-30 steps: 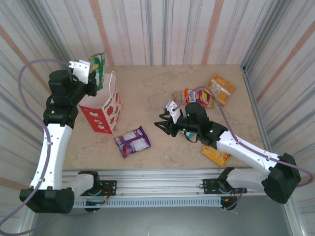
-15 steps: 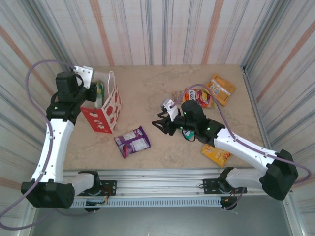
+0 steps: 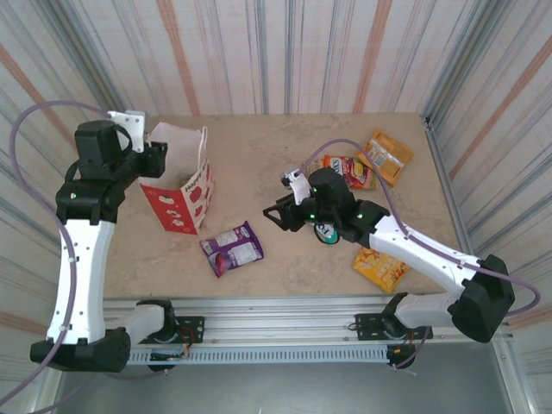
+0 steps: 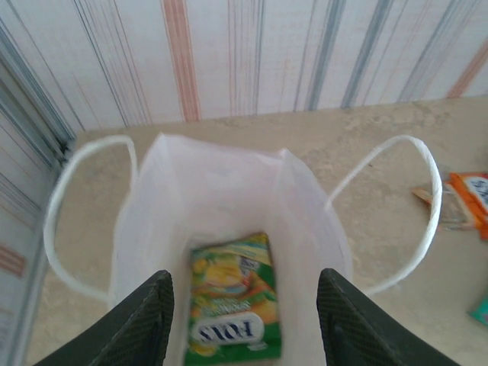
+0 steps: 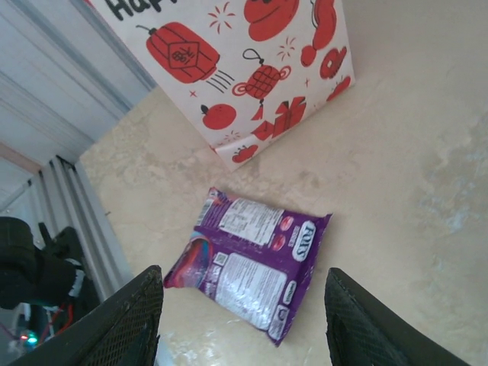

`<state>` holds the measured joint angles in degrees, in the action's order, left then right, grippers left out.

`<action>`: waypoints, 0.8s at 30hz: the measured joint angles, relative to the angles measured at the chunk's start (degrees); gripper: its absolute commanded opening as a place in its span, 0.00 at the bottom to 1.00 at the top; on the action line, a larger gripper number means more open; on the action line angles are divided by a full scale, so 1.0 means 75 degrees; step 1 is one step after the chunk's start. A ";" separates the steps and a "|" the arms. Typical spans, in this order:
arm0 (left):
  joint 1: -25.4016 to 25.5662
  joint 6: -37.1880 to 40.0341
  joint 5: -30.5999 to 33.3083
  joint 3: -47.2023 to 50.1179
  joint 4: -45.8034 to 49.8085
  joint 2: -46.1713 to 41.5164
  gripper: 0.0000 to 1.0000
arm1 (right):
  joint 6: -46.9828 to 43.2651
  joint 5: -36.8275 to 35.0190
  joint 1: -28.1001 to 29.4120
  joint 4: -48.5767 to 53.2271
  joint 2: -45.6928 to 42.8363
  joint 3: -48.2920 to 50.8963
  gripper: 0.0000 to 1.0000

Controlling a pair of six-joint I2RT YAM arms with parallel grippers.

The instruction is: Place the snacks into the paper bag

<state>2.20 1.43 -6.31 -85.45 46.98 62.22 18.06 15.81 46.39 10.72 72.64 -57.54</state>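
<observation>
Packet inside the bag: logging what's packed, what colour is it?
The packet is green, clearest in the left wrist view.

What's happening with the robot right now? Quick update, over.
Both open: left gripper above paper bag, right gripper up to the right of purple packet. Bag holds green packet. Nothing blocking purple packet.

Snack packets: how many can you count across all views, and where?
6. Green packet inside the paper bag; purple packet in front of the bag; teal packet partly under the right arm; orange-red packet and orange packet far right; yellow packet near right.
</observation>
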 measured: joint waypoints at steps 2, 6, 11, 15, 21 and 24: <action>0.0000 -0.0216 -0.0067 -0.0020 0.0437 -0.0207 0.52 | 0.0376 -0.0044 0.0035 0.0303 0.0105 -0.0146 0.58; 0.0000 -0.0580 -0.0099 -0.0187 0.1422 -0.0682 0.50 | 0.1166 -0.0175 0.0160 0.0956 0.0393 -0.0370 0.61; 0.0000 -0.1020 -0.0189 -0.0227 0.2413 -0.1297 0.49 | 0.1964 -0.0198 0.0326 0.1655 0.0871 -0.0551 0.66; 0.0000 -0.1425 -0.0251 0.0195 0.2987 -0.1853 0.48 | 0.2384 -0.0157 0.0504 0.2040 0.1542 -0.0778 0.66; 0.0000 -0.1883 -0.0391 0.0950 0.3552 -0.2567 0.47 | 0.2652 0.0099 0.0635 0.2157 0.2707 -0.1099 0.56; 0.0000 -0.2069 -0.0472 0.1259 0.3704 -0.2745 0.47 | 0.2693 0.0198 0.0632 0.2116 0.3226 -0.1233 0.49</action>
<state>2.20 -14.09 -9.85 -76.01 74.76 41.63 38.26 17.30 51.13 26.59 96.84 -66.78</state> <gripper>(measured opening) 0.468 0.522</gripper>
